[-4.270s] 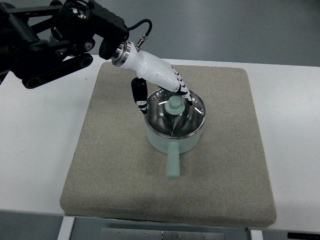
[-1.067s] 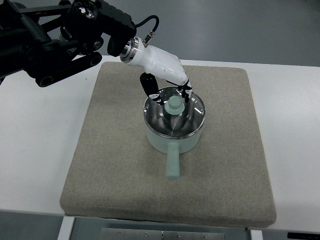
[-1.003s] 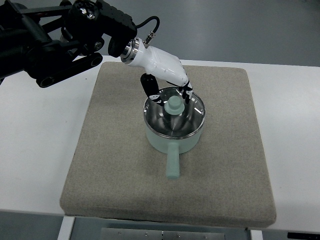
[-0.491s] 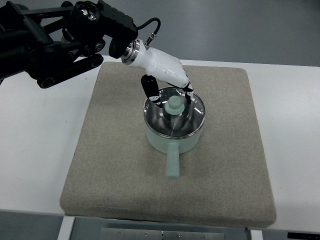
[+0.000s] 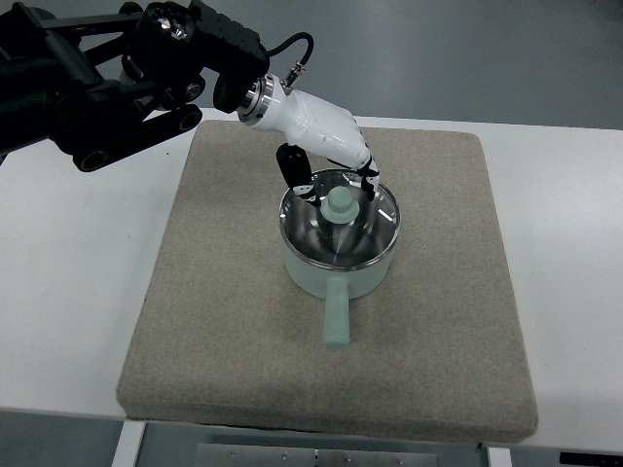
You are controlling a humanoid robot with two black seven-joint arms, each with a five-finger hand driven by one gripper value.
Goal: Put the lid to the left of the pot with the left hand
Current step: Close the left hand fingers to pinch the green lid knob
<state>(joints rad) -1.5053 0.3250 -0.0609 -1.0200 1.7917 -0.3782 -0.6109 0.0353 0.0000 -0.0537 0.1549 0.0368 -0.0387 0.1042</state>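
Here, a pale green saucepan [image 5: 336,268] near the middle of a beige felt mat [image 5: 214,321] on a white table [image 5: 68,292], straight handle toward the camera side. On top, a round glass lid with a steel rim [image 5: 382,229] and a pale green knob [image 5: 340,203], seated on the pot. Above the lid's far edge, the white left hand [image 5: 326,146], reaching in from the upper left on a black arm [image 5: 107,78]. Dark-tipped fingers [image 5: 296,178] curved down on both sides of the knob, very close to it; actual grip impossible to tell.
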